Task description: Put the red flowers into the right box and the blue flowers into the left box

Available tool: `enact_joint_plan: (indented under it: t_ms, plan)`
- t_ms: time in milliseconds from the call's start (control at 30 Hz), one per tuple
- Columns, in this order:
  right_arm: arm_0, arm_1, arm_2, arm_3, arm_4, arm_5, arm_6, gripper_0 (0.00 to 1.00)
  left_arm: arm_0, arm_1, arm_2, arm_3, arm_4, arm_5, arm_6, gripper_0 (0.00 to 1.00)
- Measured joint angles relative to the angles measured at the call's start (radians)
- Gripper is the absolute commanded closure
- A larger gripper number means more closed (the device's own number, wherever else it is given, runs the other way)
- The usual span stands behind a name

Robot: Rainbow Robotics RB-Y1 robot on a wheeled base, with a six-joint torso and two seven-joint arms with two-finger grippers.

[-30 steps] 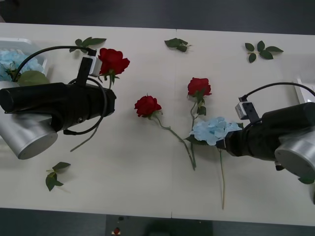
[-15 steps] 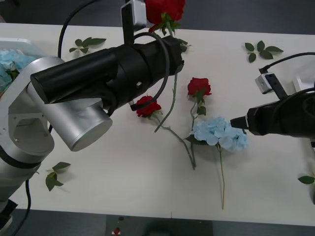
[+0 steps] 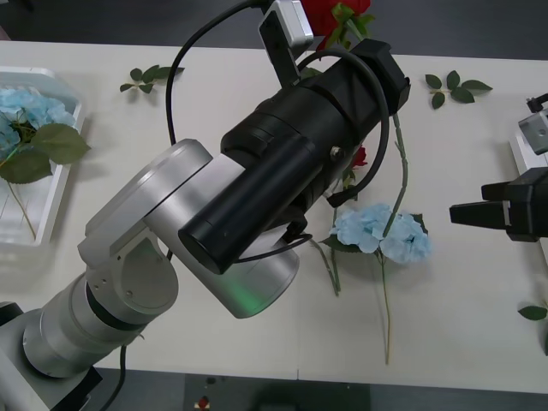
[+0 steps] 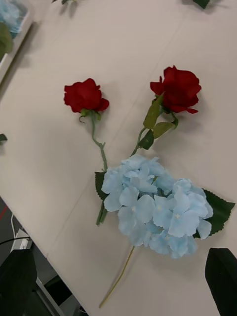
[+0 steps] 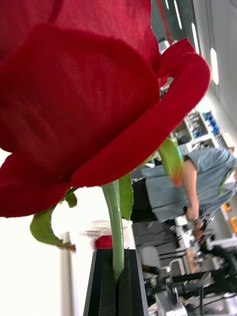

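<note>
My left gripper (image 5: 117,284) is shut on the green stem of a red flower (image 5: 79,98), which it holds high over the table's far middle (image 3: 338,17); the stem trails down toward the table. Two more red flowers (image 4: 86,95) (image 4: 177,89) lie on the table beside a blue flower (image 4: 158,207) (image 3: 381,231). My right gripper (image 3: 455,212) hovers to the right of that blue flower, open and holding nothing. The left box (image 3: 53,201) at the far left holds blue flowers (image 3: 26,107). A sliver of the right box (image 3: 516,158) shows at the right edge.
My left arm (image 3: 257,205) stretches across the table's middle and hides part of the lying roses. Loose leaf sprigs lie at the back left (image 3: 150,75), back right (image 3: 454,86) and front right (image 3: 533,312).
My left arm has swung further right and up, carrying the red flower. My right gripper has drawn back to the right, away from the blue flower.
</note>
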Motion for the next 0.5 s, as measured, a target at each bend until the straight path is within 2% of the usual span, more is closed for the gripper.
enact_joint_plan:
  t_ms: [233,400,500]
  plan:
    - [-0.011,0.086,-0.162,0.080,-0.210,0.171,0.119,0.00,0.000,-0.003,-0.034,0.000,-0.148,0.000,0.112,1.00]
    - [-0.050,0.092,-0.169,0.161,-0.362,0.207,0.154,0.00,0.000,-0.002,-0.034,0.001,-0.185,0.000,0.161,1.00]
    - [-0.087,0.092,-0.144,0.177,-0.379,0.205,0.154,0.00,0.001,-0.002,-0.034,0.001,-0.204,0.000,0.161,1.00]
